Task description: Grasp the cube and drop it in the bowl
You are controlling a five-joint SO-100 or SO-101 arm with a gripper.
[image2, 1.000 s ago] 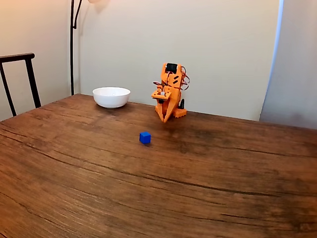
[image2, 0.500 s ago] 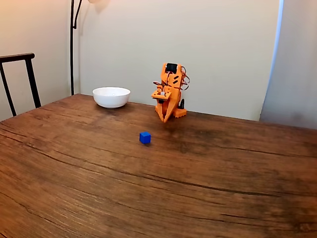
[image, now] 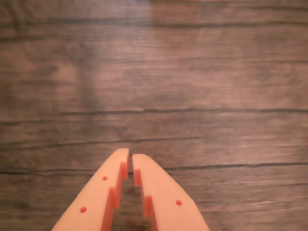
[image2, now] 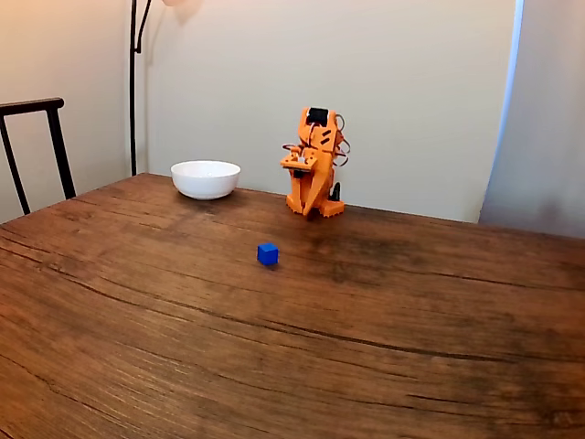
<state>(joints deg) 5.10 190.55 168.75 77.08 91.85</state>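
Observation:
The small blue cube [image2: 267,253] lies on the wooden table [image2: 366,347], in front of the orange arm [image2: 313,151]. The white bowl [image2: 206,178] stands at the back of the table, left of the arm in the fixed view. My gripper [image2: 295,206] hangs folded close to the arm's base, pointing down, well behind the cube and right of the bowl. In the wrist view my gripper [image: 130,155] is shut, its two orange fingers [image: 108,192] nearly touching with nothing between them, over bare wood.
A dark chair back [image2: 37,137] stands past the table's left edge, and a thin black lamp pole [image2: 133,82] rises behind the bowl. A wall runs close behind the arm. A pale curtain [image2: 539,119] hangs at the right.
The arm has drawn its gripper up and back a little toward its base. Cube and bowl have not moved.

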